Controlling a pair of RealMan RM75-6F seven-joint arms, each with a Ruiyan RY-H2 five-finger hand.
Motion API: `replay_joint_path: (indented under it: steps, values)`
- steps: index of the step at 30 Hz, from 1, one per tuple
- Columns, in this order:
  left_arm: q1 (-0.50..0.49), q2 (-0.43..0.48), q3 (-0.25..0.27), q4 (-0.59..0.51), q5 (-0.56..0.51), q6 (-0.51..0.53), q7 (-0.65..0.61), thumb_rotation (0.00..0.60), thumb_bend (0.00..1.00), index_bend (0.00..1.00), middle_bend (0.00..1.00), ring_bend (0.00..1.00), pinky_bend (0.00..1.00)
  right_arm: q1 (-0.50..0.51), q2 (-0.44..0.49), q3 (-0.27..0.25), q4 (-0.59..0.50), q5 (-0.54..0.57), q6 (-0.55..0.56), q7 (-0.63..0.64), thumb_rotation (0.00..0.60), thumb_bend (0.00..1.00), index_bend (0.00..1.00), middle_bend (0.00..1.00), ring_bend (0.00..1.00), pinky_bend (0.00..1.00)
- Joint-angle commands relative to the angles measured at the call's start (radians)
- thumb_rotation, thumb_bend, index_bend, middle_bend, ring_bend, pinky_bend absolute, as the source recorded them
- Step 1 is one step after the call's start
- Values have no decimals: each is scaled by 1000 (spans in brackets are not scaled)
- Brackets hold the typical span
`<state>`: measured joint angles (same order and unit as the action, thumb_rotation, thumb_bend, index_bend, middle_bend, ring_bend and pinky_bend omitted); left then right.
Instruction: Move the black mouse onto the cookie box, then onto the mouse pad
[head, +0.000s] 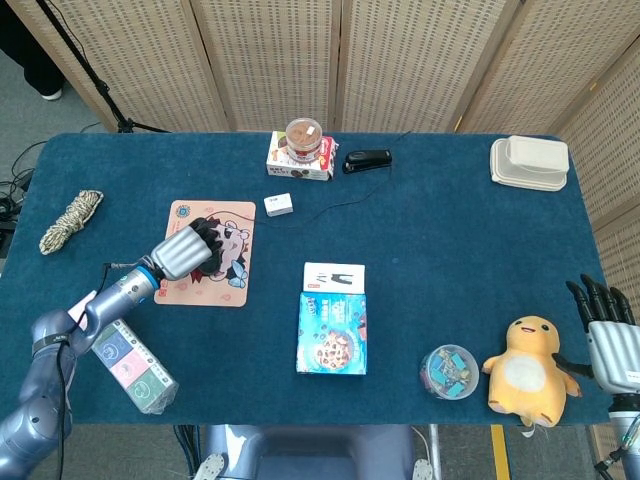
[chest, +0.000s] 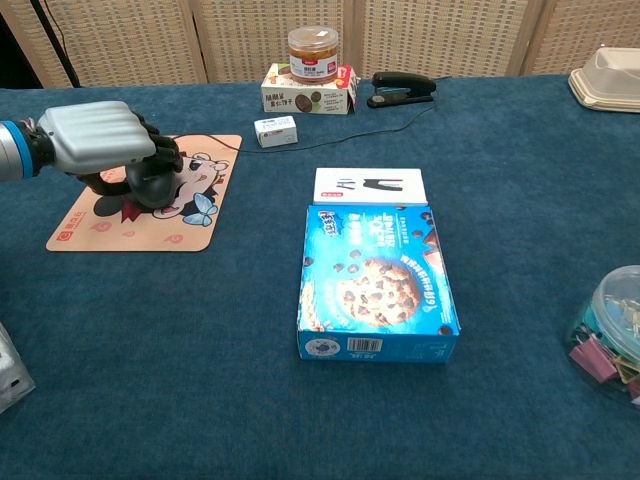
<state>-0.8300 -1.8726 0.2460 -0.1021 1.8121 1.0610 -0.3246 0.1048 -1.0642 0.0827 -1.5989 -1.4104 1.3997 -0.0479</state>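
My left hand (head: 183, 253) (chest: 100, 140) grips the black mouse (chest: 152, 182), fingers curled over its top, at the middle of the cartoon mouse pad (head: 225, 283) (chest: 130, 228). I cannot tell whether the mouse touches the pad. Its thin cable (chest: 330, 133) trails away toward the back of the table. The blue cookie box (head: 332, 346) (chest: 378, 282) lies flat near the table's centre front, well to the right of that hand, with nothing on it. My right hand (head: 607, 320) hangs at the table's right edge, fingers apart and empty.
A white box with a black picture (head: 334, 277) touches the cookie box's far end. At the back are a jar on a snack box (head: 303, 140), a stapler (head: 367, 160) and a small white box (head: 279, 205). A yellow plush (head: 528, 368), clip tub (head: 449, 372), rope (head: 70, 220) and coloured packet (head: 128, 360) lie around.
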Motion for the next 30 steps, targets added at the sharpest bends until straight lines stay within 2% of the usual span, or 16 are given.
replay_joint_path:
  steps: [1,4,8,11,17,22,27,30]
  values:
    - [-2,-2,1,0,0,-4,2,600,403,381,288,278,383,-1,1,0,-1,-2,2,1,600,146,22,0,0,0]
    - [-3,-1,4,0,0,-11,1,600,400,350,228,212,352,-2,3,0,-2,-3,3,4,600,147,22,0,0,0]
    - [-2,2,6,-2,-2,-15,5,600,397,215,76,75,268,-1,4,-1,-2,-5,3,6,600,147,22,0,0,0]
    - [1,6,7,-4,-2,-9,5,600,394,132,15,26,246,-2,5,-1,-3,-8,6,8,600,147,22,0,0,0]
    - [5,23,13,-10,0,2,-10,600,390,17,0,0,214,-3,7,-3,-6,-13,8,10,600,146,22,0,0,0]
    - [10,42,17,-20,2,17,-25,600,377,0,0,0,160,-5,9,-4,-11,-16,11,13,600,147,22,0,0,0]
    - [36,92,-17,-70,-32,131,-103,600,368,0,0,0,137,-7,14,-8,-20,-30,19,18,600,147,22,0,0,0]
    - [74,140,-57,-135,-70,241,-186,600,368,0,0,0,135,-10,19,-12,-28,-44,27,26,600,147,22,0,0,0]
